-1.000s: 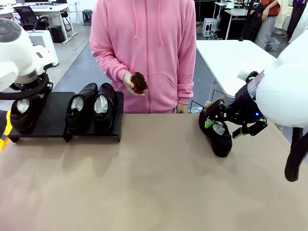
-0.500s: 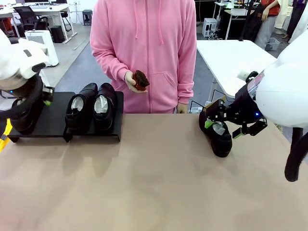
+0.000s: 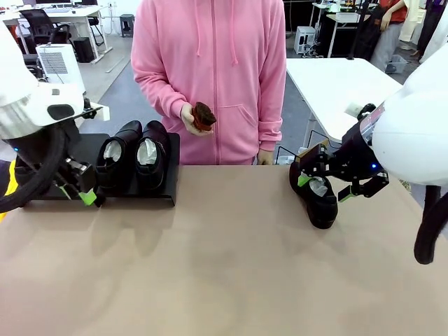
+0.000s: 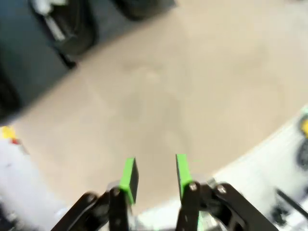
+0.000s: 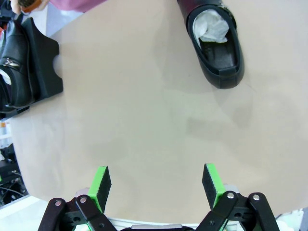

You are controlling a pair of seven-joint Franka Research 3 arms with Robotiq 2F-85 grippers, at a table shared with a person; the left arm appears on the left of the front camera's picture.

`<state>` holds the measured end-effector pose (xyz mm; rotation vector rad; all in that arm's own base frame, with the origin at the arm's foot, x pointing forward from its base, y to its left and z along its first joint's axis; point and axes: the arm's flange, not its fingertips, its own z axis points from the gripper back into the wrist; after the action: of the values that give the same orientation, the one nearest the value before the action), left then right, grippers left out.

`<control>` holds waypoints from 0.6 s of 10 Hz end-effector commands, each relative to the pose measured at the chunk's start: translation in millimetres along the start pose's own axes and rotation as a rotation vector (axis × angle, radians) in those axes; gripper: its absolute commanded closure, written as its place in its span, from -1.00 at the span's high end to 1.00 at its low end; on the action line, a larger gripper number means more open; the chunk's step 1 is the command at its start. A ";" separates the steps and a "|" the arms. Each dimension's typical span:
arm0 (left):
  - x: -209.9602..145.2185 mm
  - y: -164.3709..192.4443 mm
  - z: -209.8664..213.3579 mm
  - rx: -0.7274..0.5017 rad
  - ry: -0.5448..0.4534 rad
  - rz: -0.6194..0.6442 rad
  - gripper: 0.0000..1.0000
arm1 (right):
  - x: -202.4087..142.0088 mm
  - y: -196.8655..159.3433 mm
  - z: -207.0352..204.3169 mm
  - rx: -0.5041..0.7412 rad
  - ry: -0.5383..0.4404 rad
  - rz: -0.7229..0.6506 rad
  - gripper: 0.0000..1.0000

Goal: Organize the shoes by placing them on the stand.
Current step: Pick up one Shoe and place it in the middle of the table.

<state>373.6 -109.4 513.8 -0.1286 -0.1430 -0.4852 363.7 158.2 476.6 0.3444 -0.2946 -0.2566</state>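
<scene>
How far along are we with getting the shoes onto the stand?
Three shoes sit on the stand; its left end is hidden behind the left arm. Nothing is in hand: the left pincer is empty over bare table, the right pincer open. One shoe is left on the table.

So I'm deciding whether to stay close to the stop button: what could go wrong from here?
The left gripper, empty and partly open, hangs close beside the three shoes on the stand; a swing could knock them off. The last shoe lies on the table under the open right gripper; glossy leather may slip from the pads. The person's hand, holding a brush, hovers behind the stand.
</scene>
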 end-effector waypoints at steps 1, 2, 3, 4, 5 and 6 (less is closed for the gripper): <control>8.6 19.3 12.3 -0.183 0.056 -0.058 -0.12 | 3.8 -0.1 1.0 0.019 0.004 0.017 1.00; 7.9 20.7 12.7 -0.232 0.066 -0.094 -0.12 | 3.8 -0.1 1.0 0.019 0.004 0.017 1.00; 10.5 23.6 12.7 -0.233 0.054 -0.029 -0.12 | 3.8 -0.1 1.0 0.019 0.004 0.017 1.00; 12.0 28.3 15.5 -0.196 0.006 0.052 -0.12 | 3.8 -0.1 1.0 0.019 0.004 0.017 1.00; 15.8 33.7 16.9 -0.167 -0.025 0.117 -0.12 | 0.0 0.0 0.0 0.000 0.000 0.000 1.00; 7.5 24.0 11.6 -0.216 0.041 -0.028 -0.12 | 7.8 6.2 -1.7 -0.059 -0.075 0.034 1.00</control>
<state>397.6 -80.1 527.6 -0.3170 -0.0773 -0.4632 364.5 158.5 476.8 0.3241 -0.3120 -0.2467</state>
